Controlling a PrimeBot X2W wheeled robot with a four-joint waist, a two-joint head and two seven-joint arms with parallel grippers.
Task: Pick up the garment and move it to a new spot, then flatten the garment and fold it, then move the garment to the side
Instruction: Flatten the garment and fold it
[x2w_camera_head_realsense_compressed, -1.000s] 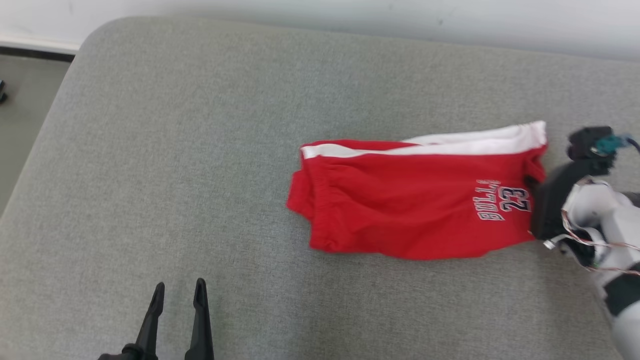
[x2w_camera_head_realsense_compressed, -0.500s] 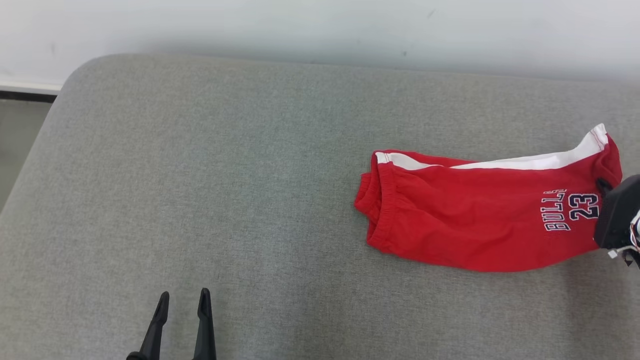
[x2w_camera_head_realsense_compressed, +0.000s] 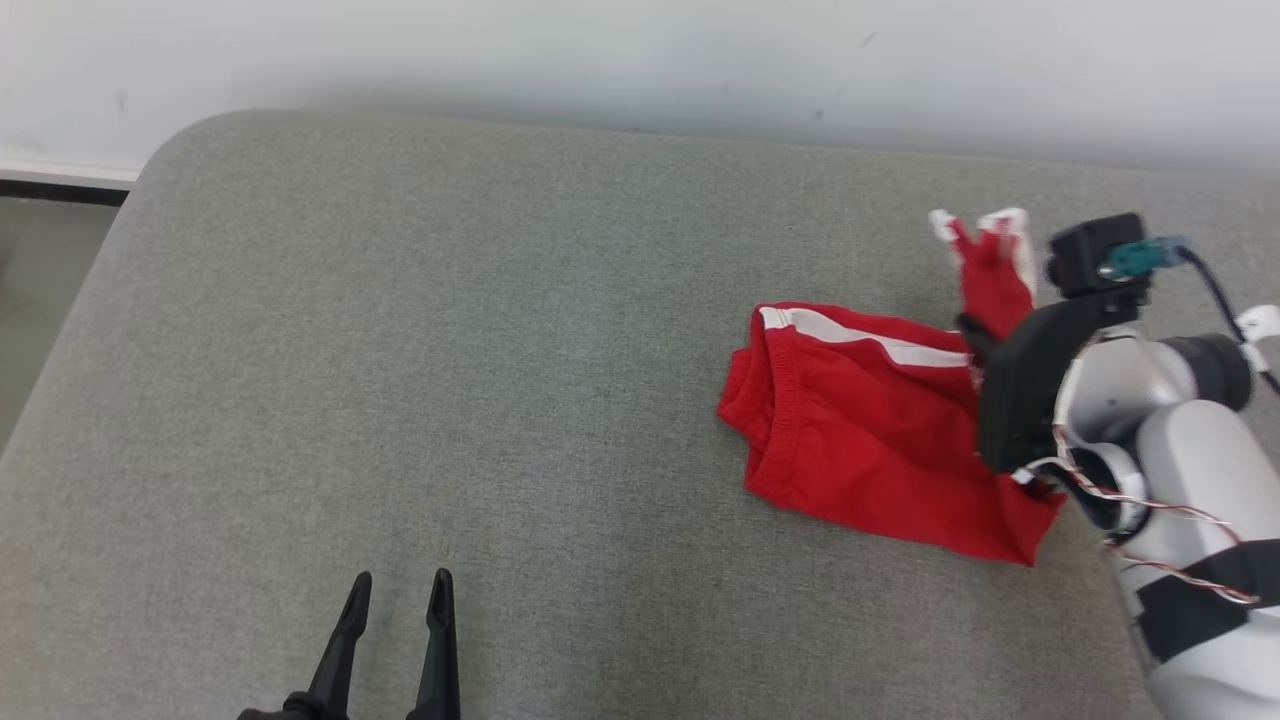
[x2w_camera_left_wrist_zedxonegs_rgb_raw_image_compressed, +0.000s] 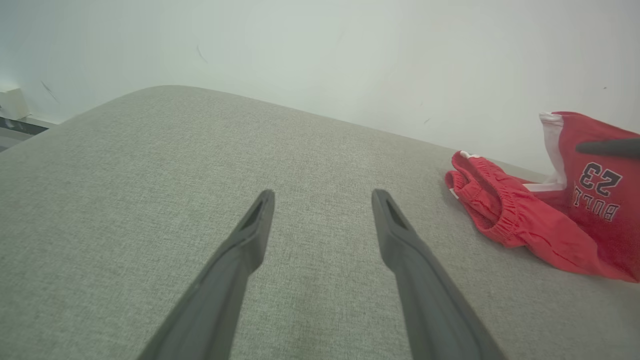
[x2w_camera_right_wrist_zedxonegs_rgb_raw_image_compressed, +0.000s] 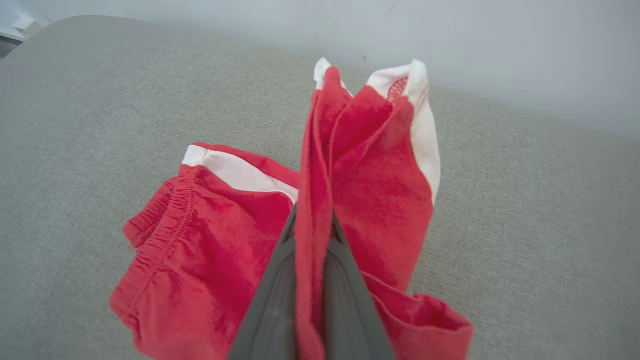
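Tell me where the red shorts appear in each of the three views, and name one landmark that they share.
Head view: red shorts right of centre on the grey cushion, one end raised.
Left wrist view: at the right edge, number 23 showing.
Right wrist view: centre, pinched in the shut right gripper.
Shared landmark: the white wall behind the cushion.
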